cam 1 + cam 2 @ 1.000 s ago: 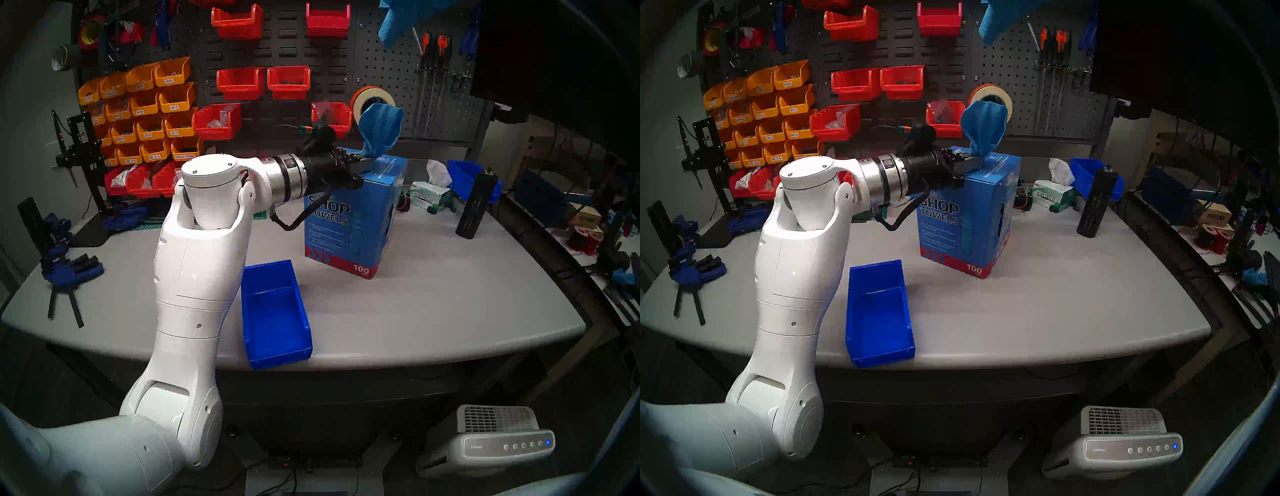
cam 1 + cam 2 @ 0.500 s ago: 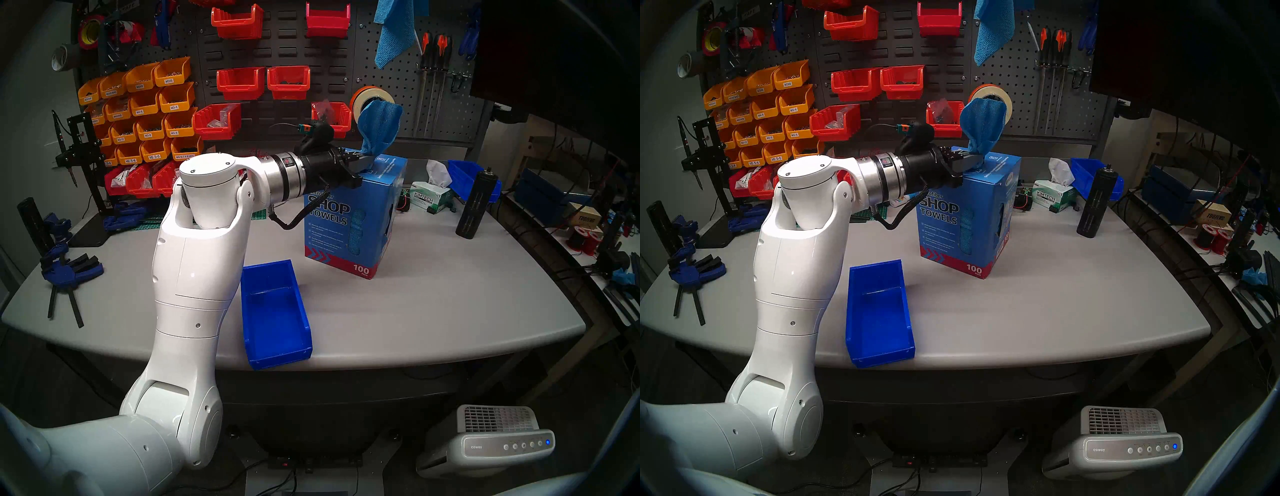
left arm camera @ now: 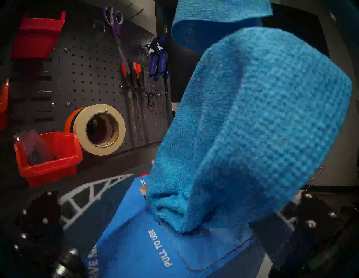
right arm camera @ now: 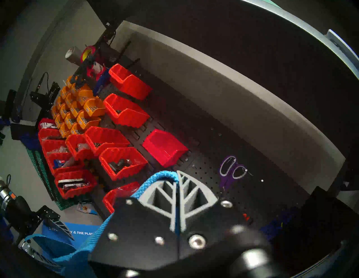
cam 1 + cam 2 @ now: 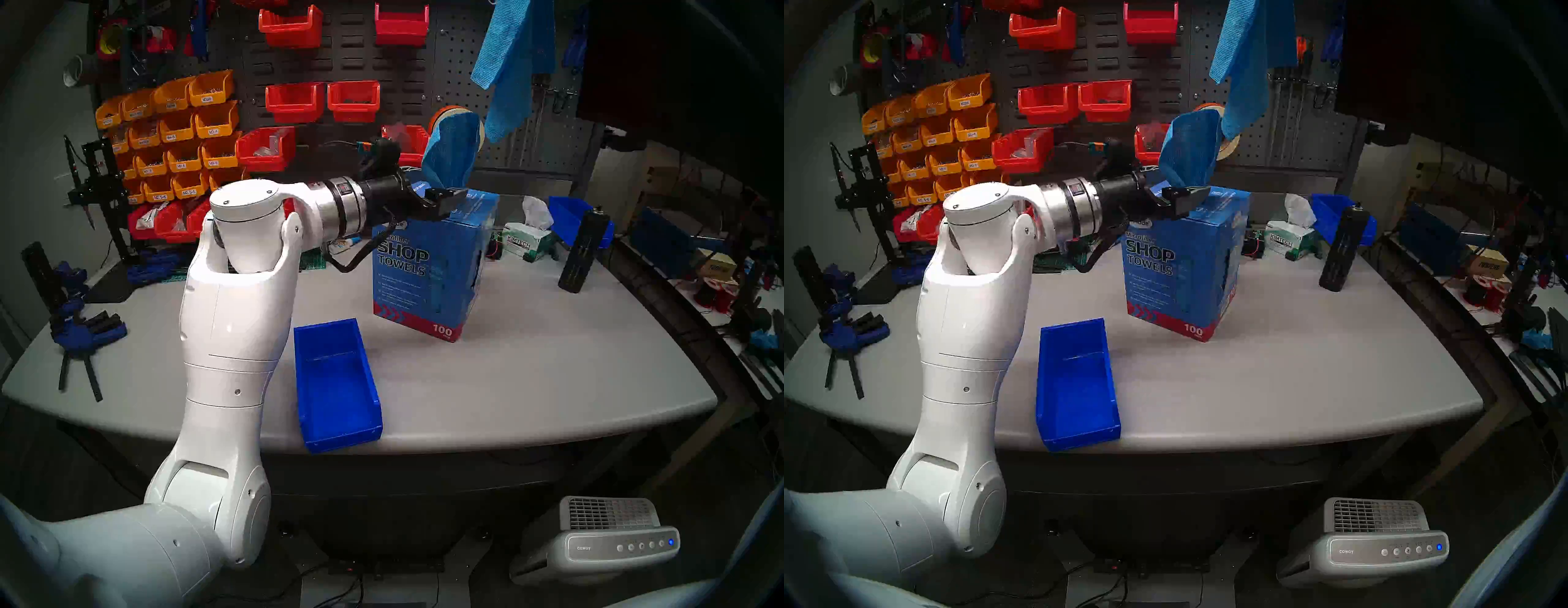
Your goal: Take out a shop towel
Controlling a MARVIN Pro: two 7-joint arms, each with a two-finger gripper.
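The thin sky-blue microfiber shop towel (image 5: 515, 59) hangs above the tall blue cardboard carton (image 5: 428, 271), pinched in the closed right gripper (image 4: 177, 184), and may slip from this small pinch, while the spread left gripper (image 5: 443, 194) straddles the next towel (image 5: 452, 153).

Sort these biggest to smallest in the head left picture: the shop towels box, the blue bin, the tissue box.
1. Shop towels box.
2. Blue bin, though it sits nearest the camera.
3. Tissue box, clearly smallest, though farthest back.

The top of the hanging shop towel (image 5: 513, 68) runs off the picture's top edge. The right gripper (image 4: 177, 196) is not in either head view. The box (image 5: 428, 271) hides the other towel's lower end.
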